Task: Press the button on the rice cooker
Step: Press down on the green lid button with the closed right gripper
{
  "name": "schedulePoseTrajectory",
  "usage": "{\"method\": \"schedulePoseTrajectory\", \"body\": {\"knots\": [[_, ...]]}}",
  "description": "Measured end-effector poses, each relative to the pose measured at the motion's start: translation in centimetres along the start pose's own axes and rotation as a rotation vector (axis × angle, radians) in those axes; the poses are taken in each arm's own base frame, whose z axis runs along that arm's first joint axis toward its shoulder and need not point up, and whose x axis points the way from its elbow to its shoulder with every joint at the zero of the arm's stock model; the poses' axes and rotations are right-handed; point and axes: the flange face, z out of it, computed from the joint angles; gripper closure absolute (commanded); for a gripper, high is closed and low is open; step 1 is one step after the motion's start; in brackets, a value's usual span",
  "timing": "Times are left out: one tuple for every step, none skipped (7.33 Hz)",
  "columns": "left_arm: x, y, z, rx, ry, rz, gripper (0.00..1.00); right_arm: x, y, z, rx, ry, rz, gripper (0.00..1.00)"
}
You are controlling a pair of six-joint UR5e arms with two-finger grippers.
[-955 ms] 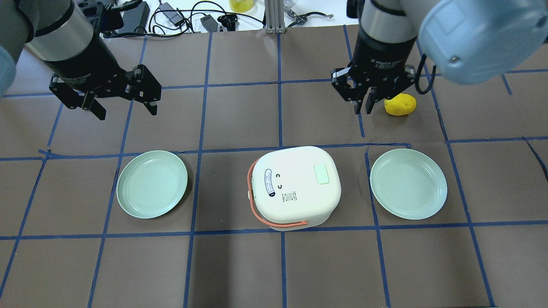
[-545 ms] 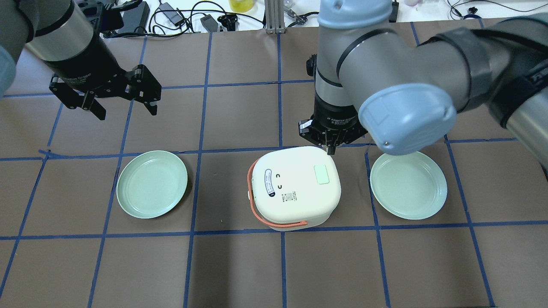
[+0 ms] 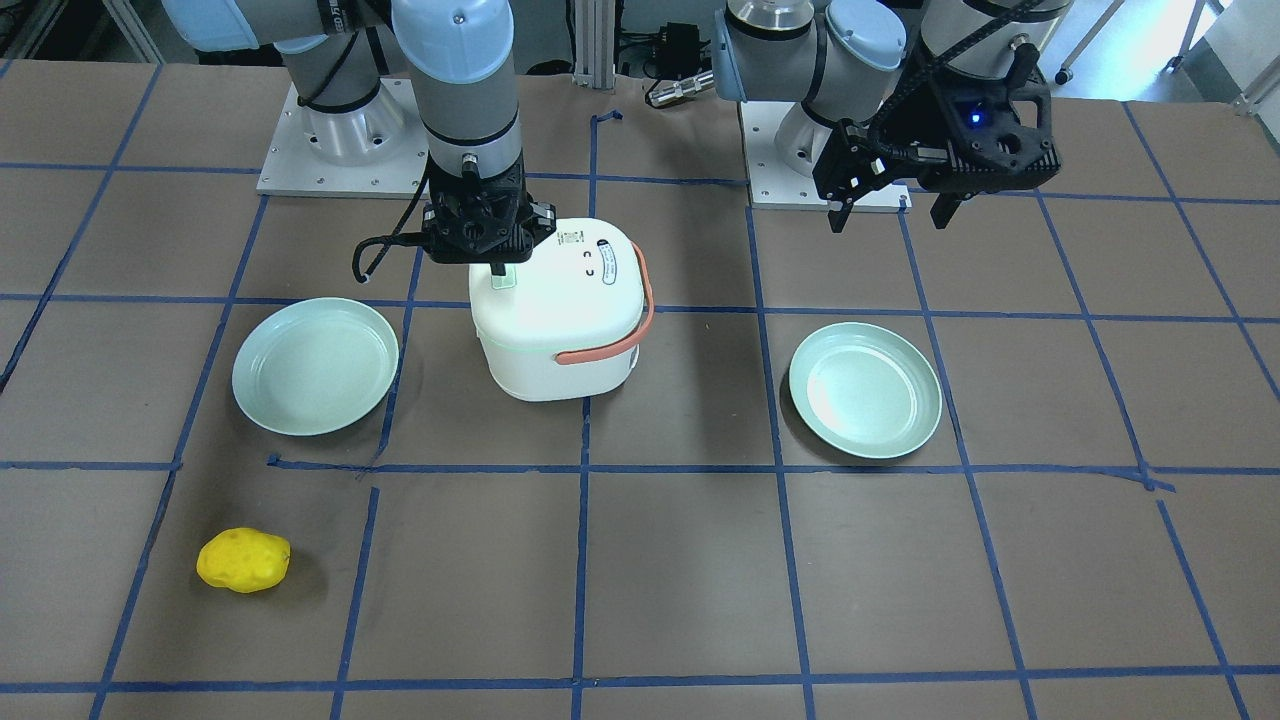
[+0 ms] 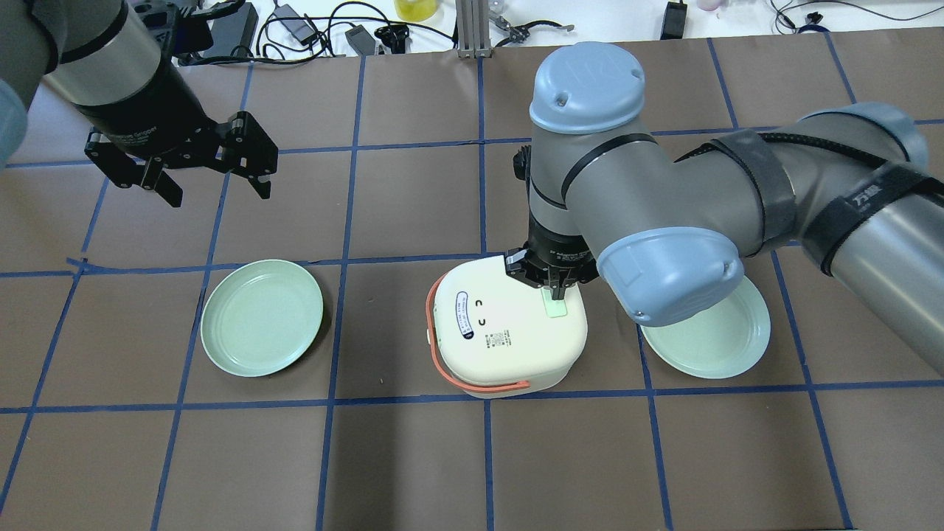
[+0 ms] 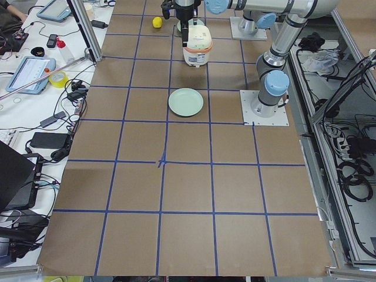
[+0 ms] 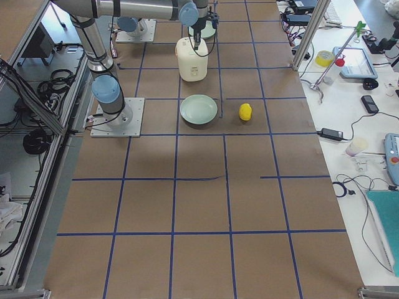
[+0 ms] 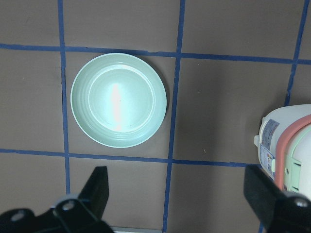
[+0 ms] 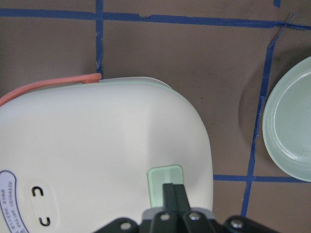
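Observation:
The white rice cooker [image 4: 509, 332] with an orange handle stands mid-table, with a pale green button [image 4: 556, 307] on its lid. My right gripper [image 4: 557, 291] is shut, points straight down, and its tips rest on the button. The right wrist view shows the shut fingertips [image 8: 173, 191] on the button's [image 8: 165, 174] near half. The front view shows the same: right gripper [image 3: 497, 268], cooker [image 3: 555, 330]. My left gripper [image 4: 214, 184] is open and empty, held high at the far left, above a plate [image 7: 118, 99].
Two pale green plates flank the cooker: one on the left [image 4: 262, 317], one on the right [image 4: 712, 343] partly under my right arm. A yellow lumpy object [image 3: 243, 560] lies on the operators' side. Cables and gear lie beyond the table's far edge [image 4: 295, 29].
My right arm has swung from beside the yellow object at the far right to the cooker, and its shut tips have come down onto the green button. The left arm has not moved.

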Motion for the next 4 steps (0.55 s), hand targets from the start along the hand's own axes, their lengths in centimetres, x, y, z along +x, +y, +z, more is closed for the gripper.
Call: {"method": "schedulePoseTrajectory", "body": {"knots": [[0.0, 0.0, 0.0, 0.0, 0.0, 0.0, 0.0, -0.16, 0.05, 0.21, -0.003, 0.006, -0.012, 1.0], [0.0, 0.0, 0.0, 0.0, 0.0, 0.0, 0.0, -0.2, 0.01, 0.45, -0.007, 0.017, -0.031, 1.0], [0.0, 0.0, 0.0, 0.0, 0.0, 0.0, 0.0, -0.18, -0.14, 0.78, -0.012, 0.028, -0.043, 1.0], [0.0, 0.0, 0.0, 0.0, 0.0, 0.0, 0.0, -0.19, -0.27, 1.02, -0.015, 0.034, -0.048, 1.0]]}}
